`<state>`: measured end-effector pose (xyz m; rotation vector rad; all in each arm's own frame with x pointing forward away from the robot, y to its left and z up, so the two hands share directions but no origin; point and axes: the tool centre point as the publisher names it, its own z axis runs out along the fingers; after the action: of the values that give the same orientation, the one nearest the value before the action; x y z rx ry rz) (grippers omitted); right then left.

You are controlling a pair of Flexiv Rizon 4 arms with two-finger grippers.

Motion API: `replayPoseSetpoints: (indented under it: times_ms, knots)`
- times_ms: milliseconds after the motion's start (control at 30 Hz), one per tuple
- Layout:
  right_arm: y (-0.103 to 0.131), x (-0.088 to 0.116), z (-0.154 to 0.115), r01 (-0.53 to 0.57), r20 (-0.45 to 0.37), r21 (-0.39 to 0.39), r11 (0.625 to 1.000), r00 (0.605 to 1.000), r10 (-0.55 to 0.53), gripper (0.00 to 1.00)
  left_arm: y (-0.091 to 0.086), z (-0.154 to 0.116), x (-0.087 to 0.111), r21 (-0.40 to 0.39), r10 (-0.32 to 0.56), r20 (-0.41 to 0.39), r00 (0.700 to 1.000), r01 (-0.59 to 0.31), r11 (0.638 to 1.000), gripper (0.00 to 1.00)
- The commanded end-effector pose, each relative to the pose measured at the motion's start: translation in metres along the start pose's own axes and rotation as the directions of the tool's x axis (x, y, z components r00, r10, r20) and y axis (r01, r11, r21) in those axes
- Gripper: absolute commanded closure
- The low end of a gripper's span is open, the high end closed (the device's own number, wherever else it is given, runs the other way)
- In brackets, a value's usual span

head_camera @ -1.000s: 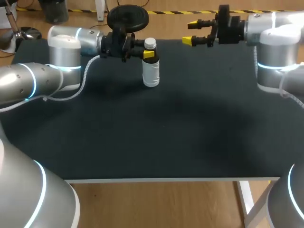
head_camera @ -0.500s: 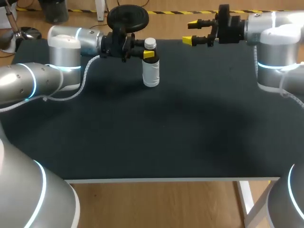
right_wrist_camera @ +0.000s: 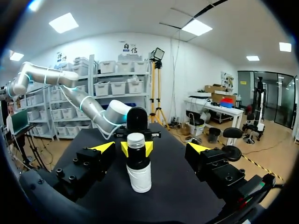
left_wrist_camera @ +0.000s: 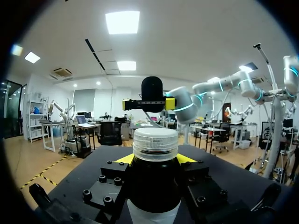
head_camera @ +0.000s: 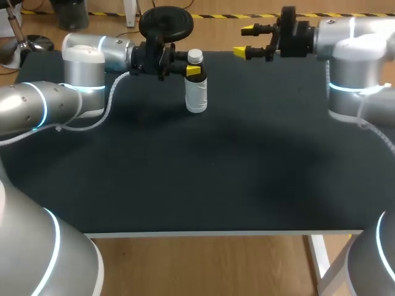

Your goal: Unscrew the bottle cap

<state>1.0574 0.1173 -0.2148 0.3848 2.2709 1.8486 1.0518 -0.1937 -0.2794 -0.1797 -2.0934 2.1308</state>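
Observation:
A small bottle with a white lower body, a dark upper part and a pale ribbed cap stands upright near the back of the table. My left gripper comes in from the left and is shut on the bottle's dark upper part just under the cap. In the left wrist view the bottle and cap sit between the yellow tips. My right gripper hangs open to the bottle's right, apart from it and facing it. Ahead of the right gripper stands the bottle.
The black table top runs from the bottle to the front edge. My left arm's cable loops over the table's back left part.
My right gripper has shifted a little to the left, still open. The left gripper and the bottle have not moved.

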Motion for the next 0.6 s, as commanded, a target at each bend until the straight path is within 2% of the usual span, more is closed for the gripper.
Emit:
replayPoseSetpoints:
  times_ms: [33,133,267,600]
  knots:
    - [0.0,0.006,0.019,-0.02,0.096,0.023,1.0,0.995,0.018,0.0,-0.001,0.0,0.001,-0.002,0.0,0.002,1.0,0.0,1.0,1.0]
    - [0.0,0.007,0.024,-0.023,0.11,0.019,1.0,0.994,0.021,0.0,-0.001,0.0,0.001,-0.002,0.0,0.002,1.0,0.0,1.0,1.0]
    - [0.001,0.01,0.03,-0.038,0.195,0.025,0.999,0.98,0.032,0.0,-0.001,0.0,0.001,-0.002,0.0,0.002,1.0,0.0,1.0,1.0]
    - [0.006,0.023,0.05,-0.002,0.244,0.008,1.0,0.97,0.0,0.0,-0.001,0.0,0.001,-0.002,0.0,0.002,1.0,0.0,1.0,1.0]
